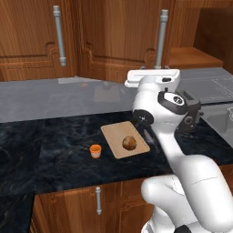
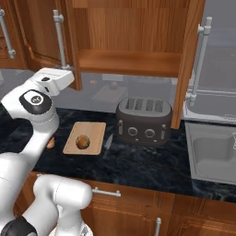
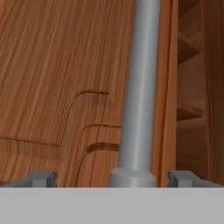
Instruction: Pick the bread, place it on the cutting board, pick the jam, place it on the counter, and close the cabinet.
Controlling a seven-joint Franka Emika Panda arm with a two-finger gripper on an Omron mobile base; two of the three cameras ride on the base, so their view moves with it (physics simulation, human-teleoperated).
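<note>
1. The pincer is up at the cabinet in both base views.
2. Its tips stand wide apart, straddling the upright grey handle [image 3: 138, 87] of the cabinet [image 3: 52, 78], gripping nothing.
3. The bread [image 1: 129, 143] lies on the cutting board [image 1: 113, 134]; the jam [image 1: 95, 151] stands on the worktop [image 1: 54, 145].

The brown bread [image 1: 129, 143] sits on the tan cutting board [image 1: 113, 135]. The orange jam [image 1: 95, 151] stands beside it on the dark tabletop [image 1: 54, 150]. The cabinet [image 2: 133, 27] is open.
</note>
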